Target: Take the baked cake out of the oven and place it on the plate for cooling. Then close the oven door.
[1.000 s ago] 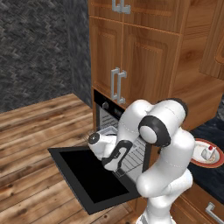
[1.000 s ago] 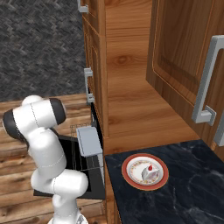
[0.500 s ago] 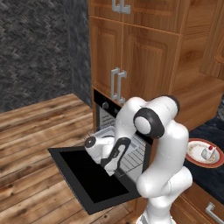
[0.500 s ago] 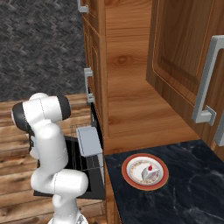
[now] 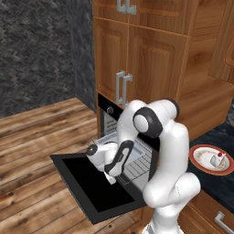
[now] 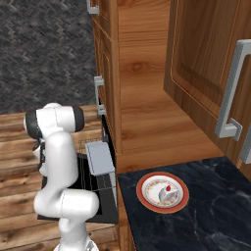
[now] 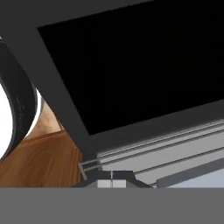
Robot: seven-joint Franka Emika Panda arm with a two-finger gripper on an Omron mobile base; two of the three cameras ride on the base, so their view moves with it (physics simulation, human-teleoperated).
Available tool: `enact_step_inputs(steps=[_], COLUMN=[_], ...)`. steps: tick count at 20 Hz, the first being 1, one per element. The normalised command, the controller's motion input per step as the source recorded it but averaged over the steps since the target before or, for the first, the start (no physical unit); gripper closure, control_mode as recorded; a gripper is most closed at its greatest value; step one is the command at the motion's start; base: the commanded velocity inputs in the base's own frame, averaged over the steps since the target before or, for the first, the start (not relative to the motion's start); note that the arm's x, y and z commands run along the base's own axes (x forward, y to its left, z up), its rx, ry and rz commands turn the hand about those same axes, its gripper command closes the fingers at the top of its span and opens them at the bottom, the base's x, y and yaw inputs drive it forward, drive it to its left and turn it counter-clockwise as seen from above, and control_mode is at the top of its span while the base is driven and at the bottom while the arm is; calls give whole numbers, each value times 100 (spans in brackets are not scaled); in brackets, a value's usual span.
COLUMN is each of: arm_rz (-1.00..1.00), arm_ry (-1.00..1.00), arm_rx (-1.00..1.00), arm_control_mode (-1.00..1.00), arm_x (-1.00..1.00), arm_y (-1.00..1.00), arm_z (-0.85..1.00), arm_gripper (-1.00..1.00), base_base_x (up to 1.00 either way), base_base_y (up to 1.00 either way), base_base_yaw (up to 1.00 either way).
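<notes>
The small white cake wedge (image 6: 167, 194) with its red dot sat on the round red-rimmed plate (image 6: 145, 198), on the dark marble counter (image 6: 215, 220). The black oven door (image 5: 91, 189) lay open; a grey metal tray (image 6: 100, 158) rested on the pulled-out wire rack (image 5: 138, 167). The gripper (image 7: 111, 183) was pinched together, empty, over the door.

Cake (image 6: 167, 193) on plate (image 6: 147, 196); oven door (image 5: 91, 187) lowered flat

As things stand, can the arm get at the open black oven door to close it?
Probably yes: the black oven door lies flat and open right below the arm's shut gripper, with nothing resting on its dark glass panel.
</notes>
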Motion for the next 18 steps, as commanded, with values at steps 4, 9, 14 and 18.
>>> enact_step_inputs(steps=[4, 9, 14, 18], arm_rz=[0, 0, 0, 0], arm_ry=[-4, -2, 0, 0], arm_rx=[0, 0, 0, 0], arm_control_mode=[-100, -100, -100, -100], arm_x=[23, 29, 32, 35], arm_y=[0, 0, 0, 0], arm_z=[-33, -33, -29, -26], arm_gripper=[100, 100, 100, 100], base_base_x=[0, 0, 0, 0], base_base_y=[0, 0, 0, 0], base_base_yaw=[0, 0, 0, 0])
